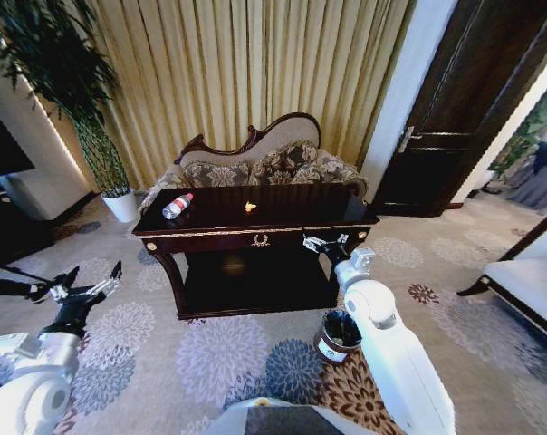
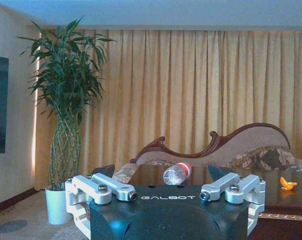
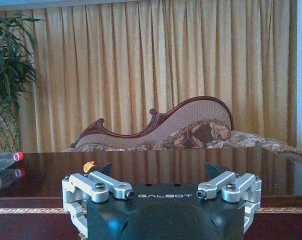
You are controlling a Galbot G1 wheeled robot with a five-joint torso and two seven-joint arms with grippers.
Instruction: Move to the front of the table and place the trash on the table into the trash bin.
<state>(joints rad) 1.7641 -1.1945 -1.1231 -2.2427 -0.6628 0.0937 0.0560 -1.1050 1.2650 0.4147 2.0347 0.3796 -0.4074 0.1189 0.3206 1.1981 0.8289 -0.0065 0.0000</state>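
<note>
1. The trash bin (image 1: 338,334), a small round dark cylinder with a pale label, stands on the patterned carpet (image 1: 219,358) just beside the right arm and in front of the counter's right end; its inside looks black, and I cannot tell whether anything lies in it.
2. The left gripper (image 1: 91,281) is held level, higher than the counter top, left of the counter and well apart from it, fingers (image 1: 116,270) spread wide and holding nothing.
3. The right gripper (image 1: 321,242) reaches forward to the counter's (image 1: 283,237) front right edge, above the gold trim, its fingers (image 3: 214,171) released and empty.
4. On the dark glossy top, the plastic bottle (image 1: 177,206) lies on its side near the left end, red cap pointing toward the sofa.
5. The small orange scrap (image 1: 250,207) sits near the middle of the top, well apart from the bottle.
6. Behind the counter stands the carved-back sofa (image 1: 255,163), with a potted bamboo plant (image 1: 92,118) to its left before the gold curtains (image 1: 255,63).
</note>
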